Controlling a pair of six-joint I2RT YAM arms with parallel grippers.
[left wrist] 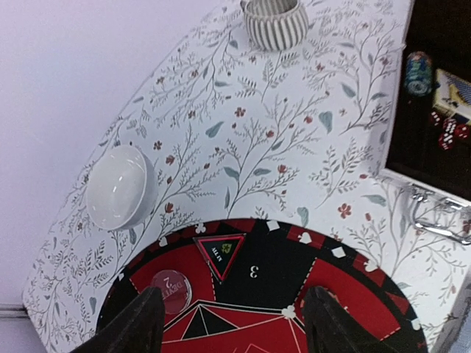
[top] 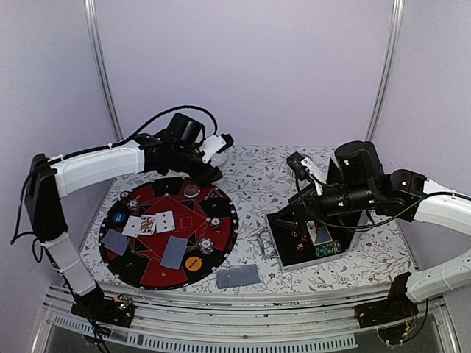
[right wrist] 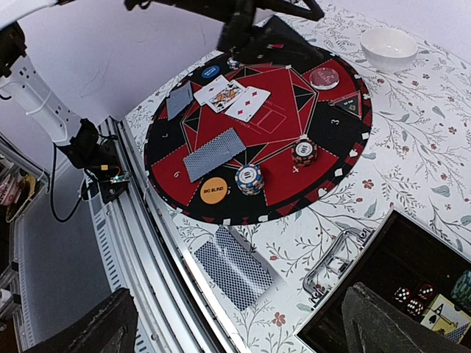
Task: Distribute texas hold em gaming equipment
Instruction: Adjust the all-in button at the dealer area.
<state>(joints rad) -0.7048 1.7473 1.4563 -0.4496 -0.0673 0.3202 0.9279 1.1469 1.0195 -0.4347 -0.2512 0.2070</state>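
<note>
A round red and black poker mat (top: 147, 268) lies at the table's left. On it are a red triangular marker (left wrist: 221, 252), a clear dealer disc (left wrist: 171, 288), an orange disc (right wrist: 213, 190), a blue disc (right wrist: 210, 72), three chip stacks (right wrist: 249, 179) (right wrist: 304, 151), face-up cards (right wrist: 232, 95) and face-down cards (right wrist: 214, 154). A grey-blue deck (right wrist: 235, 266) sits on the table just off the mat's near edge. My left gripper (left wrist: 232, 312) hangs open over the mat's far edge, nothing between its fingers. My right gripper (right wrist: 243, 327) is open above the case's left edge.
A black open case (top: 283, 246) with red dice (right wrist: 412, 294), chips and cards stands at the right, its metal handle (right wrist: 335, 257) towards the mat. A white bowl (left wrist: 119, 185) stands behind the mat and a ribbed grey cup (left wrist: 274, 22) behind the case. A metal rail (right wrist: 154, 250) edges the near side.
</note>
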